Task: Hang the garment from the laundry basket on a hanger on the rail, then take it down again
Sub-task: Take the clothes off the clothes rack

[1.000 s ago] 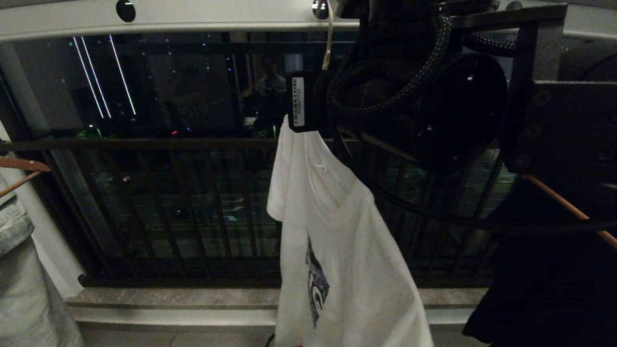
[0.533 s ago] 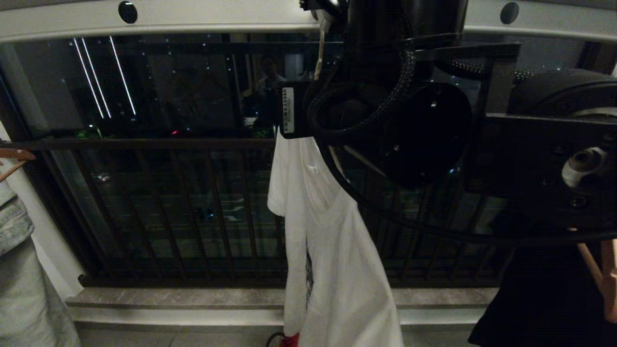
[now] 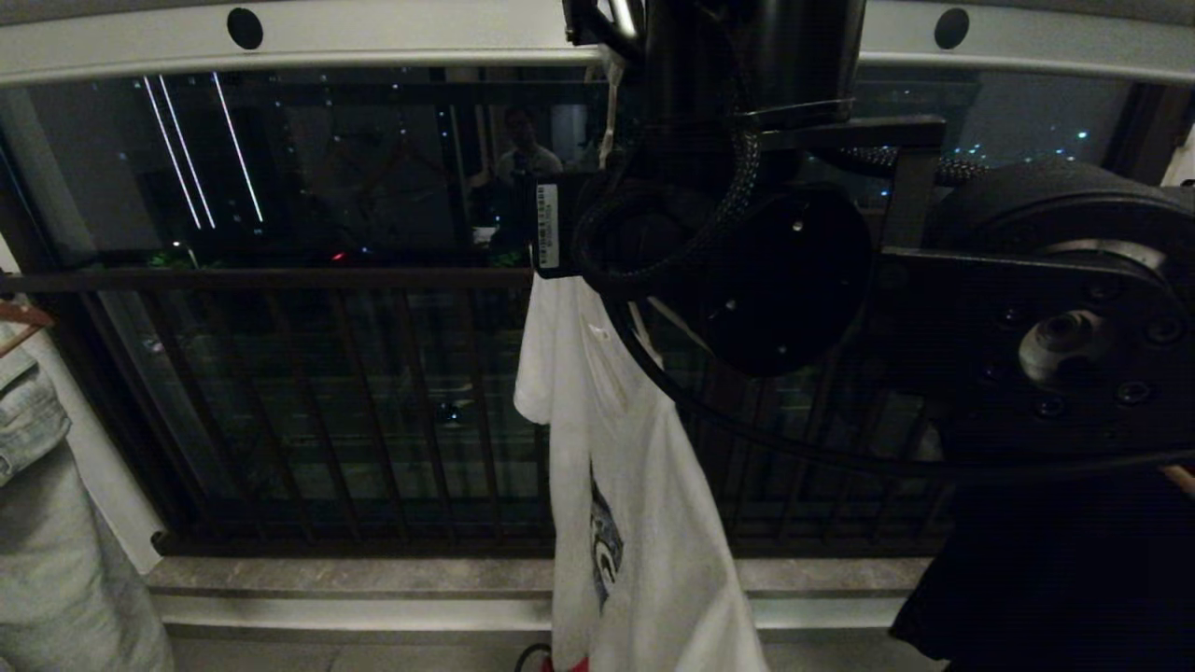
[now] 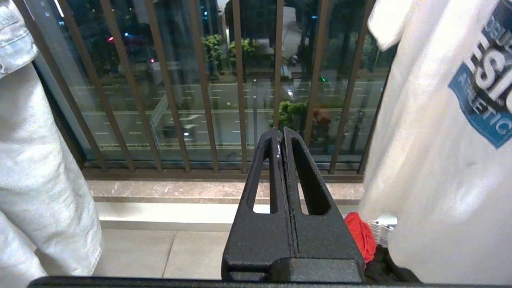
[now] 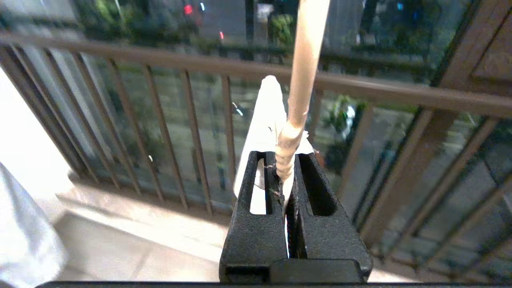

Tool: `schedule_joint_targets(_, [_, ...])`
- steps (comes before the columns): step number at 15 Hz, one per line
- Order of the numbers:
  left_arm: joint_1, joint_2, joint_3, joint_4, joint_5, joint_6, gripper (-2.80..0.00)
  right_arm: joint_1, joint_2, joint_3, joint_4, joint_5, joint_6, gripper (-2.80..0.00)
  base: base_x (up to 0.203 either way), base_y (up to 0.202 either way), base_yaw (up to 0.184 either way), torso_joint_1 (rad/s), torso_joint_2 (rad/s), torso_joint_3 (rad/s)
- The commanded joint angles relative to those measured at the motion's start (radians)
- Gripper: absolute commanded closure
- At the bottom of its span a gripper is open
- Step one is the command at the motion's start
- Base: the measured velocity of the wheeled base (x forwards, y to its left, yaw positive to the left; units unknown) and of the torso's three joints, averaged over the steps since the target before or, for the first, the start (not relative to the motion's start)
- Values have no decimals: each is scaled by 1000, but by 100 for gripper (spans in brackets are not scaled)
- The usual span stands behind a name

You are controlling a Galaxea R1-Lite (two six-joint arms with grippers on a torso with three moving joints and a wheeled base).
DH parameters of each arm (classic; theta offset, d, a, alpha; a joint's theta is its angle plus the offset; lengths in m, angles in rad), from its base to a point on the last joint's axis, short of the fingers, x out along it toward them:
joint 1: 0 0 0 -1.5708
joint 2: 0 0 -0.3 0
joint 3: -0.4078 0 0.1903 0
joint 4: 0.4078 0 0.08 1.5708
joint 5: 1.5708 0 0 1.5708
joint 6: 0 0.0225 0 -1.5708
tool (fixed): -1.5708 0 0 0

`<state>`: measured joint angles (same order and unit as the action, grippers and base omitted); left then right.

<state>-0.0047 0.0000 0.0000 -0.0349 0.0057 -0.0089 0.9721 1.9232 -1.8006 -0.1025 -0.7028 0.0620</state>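
A: Nearest first: what has the right gripper [image 5: 285,168] got?

B: Its fingers are clamped on the twisted neck of the hanger [image 5: 301,80], up by the rail [image 3: 373,37]. The T-shirt [image 3: 625,485] hangs below it, bunched to one side, in front of the balcony railing [image 3: 280,280].

A: And the left gripper [image 4: 282,138]?

B: Parked low, fingers pressed together on nothing. Beside it a red cloth [image 4: 359,234] shows behind the T-shirt's hem; I can't make out the basket.

A: So how to handle the hook well?

B: I'd judge it best to keep the grip firm on the neck, move the hook straight and slowly, and let the shirt settle, since its weight sits unevenly and could slide off one arm. Farther off, only dark street.
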Motion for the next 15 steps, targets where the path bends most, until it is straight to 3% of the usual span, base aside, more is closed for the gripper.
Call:
schedule_joint_targets(1, [0, 2, 8, 0, 0, 0, 0, -1, -1, 0, -31, -6, -25, 0, 0, 0, 0, 0, 0, 0])
schedule_joint_targets(5, [0, 2, 9, 0, 0, 0, 0, 0, -16, 1, -110, -19, -107, 0, 0, 0, 0, 0, 0, 0])
schedule_joint_targets(12, [0, 2, 8, 0, 0, 0, 0, 19, -87, 19, -106, -27, -115, 0, 0, 0, 0, 0, 0, 0])
schedule_joint_targets(15, [0, 2, 8, 0, 0, 0, 0, 27, -154, 116, -82, -15, -120, 0, 0, 0, 0, 0, 0, 0])
